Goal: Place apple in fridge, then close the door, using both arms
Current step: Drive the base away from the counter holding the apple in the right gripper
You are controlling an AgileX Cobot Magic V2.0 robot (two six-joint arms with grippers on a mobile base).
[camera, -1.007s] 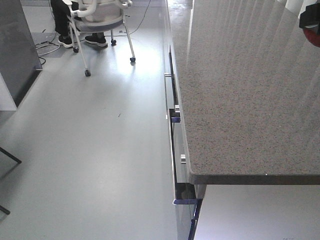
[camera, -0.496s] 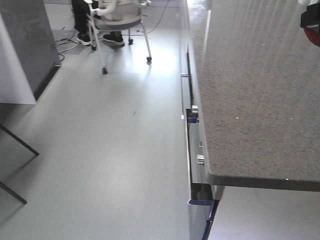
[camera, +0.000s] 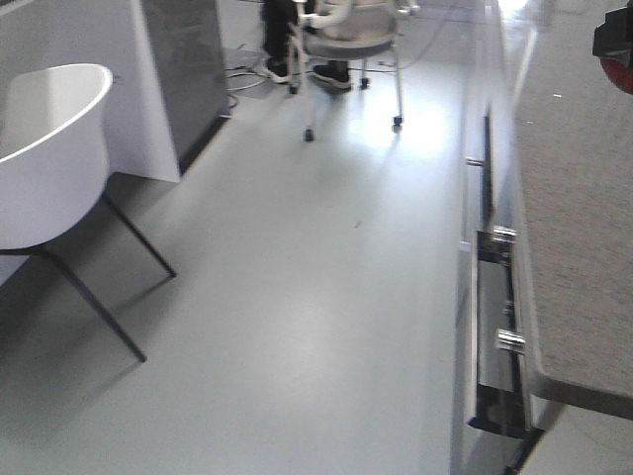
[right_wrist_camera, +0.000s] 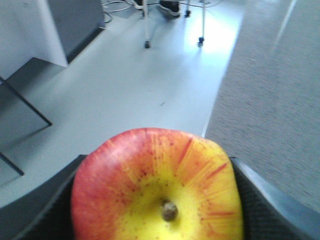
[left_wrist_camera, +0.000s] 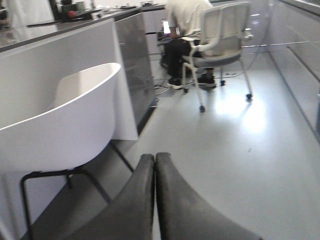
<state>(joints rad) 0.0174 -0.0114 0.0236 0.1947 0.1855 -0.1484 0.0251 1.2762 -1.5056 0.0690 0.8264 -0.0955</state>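
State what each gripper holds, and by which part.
The right gripper holds the apple by its opposite sides, stem toward camera; left gripper is shut on nothing.

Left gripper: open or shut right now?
Shut. The left gripper shows in its wrist view with both dark fingers pressed together along their inner edges, nothing held between them.

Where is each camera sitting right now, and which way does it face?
Front-facing: on the robot, angled down over the floor beside the speckled counter; the right end effector shows top right.
Left wrist: behind the shut left end effector, facing the white shell chair and office chair.
Right wrist: behind the apple in the right end effector, facing floor and counter.
Shared: all three show the office chair's castors.
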